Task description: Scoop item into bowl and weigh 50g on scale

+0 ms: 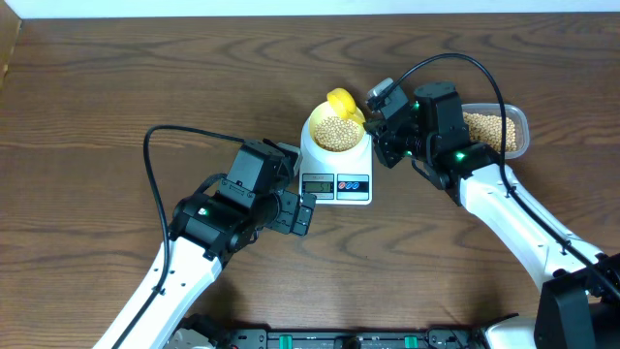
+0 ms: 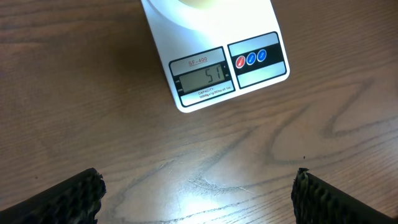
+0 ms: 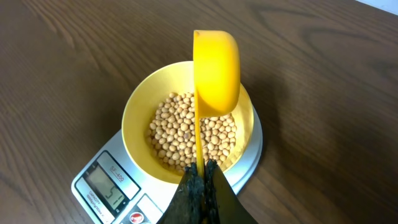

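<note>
The white scale point(image 1: 336, 180) stands mid-table with the pale yellow bowl point(image 1: 315, 123) on its platform, holding tan beans point(image 1: 336, 133). Its display point(image 2: 201, 77) reads 51. My right gripper point(image 1: 378, 124) is shut on the handle of a yellow scoop point(image 3: 216, 71), held tipped on its side over the bowl point(image 3: 140, 106) and the beans point(image 3: 186, 130); the jaws point(image 3: 202, 171) pinch the thin handle. The scale's display also shows in the right wrist view point(image 3: 106, 186). My left gripper point(image 1: 302, 211) is open and empty, well above the table just in front of the scale; its fingertips point(image 2: 199, 193) frame bare wood.
A clear plastic tub point(image 1: 518, 118) with more beans stands at the right, behind my right arm. Black cables arc over both arms. The table's front edge lies near the arm bases.
</note>
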You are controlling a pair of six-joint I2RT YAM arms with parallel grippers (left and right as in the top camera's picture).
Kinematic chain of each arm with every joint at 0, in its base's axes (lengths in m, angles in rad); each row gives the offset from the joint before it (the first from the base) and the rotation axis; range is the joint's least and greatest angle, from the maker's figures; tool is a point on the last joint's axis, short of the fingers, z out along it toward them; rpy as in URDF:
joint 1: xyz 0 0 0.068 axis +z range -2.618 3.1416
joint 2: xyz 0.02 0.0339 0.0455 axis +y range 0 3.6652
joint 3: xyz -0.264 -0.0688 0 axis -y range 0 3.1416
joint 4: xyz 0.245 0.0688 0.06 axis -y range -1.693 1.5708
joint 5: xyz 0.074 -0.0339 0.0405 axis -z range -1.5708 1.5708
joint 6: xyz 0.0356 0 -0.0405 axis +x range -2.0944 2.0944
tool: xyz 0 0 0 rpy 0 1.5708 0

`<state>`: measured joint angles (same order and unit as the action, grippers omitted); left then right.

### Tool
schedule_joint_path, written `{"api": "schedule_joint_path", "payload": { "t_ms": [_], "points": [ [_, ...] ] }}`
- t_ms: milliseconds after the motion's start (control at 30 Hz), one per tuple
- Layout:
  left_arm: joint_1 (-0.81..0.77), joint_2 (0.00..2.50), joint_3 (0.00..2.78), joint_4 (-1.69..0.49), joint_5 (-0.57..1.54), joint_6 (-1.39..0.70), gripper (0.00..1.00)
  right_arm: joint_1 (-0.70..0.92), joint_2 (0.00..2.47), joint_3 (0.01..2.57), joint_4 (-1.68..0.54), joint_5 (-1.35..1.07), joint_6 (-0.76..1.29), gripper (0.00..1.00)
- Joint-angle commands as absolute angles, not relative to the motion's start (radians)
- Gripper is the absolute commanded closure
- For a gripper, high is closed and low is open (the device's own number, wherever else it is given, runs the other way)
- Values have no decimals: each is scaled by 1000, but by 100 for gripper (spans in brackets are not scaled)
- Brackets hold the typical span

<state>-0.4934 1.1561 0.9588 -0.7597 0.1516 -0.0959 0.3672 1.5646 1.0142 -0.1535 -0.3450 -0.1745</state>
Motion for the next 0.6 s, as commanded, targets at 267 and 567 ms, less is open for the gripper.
{"api": "schedule_joint_path", "payload": {
  "t_ms": [267,567],
  "points": [
    [-488,1156,960,-763,149,-79,2,389,1573,1018,-154,-342,-216,99],
    [-488,1156,960,-763,149,-79,2,395,1585,1018,-154,-342,-253,99]
  ]
}}
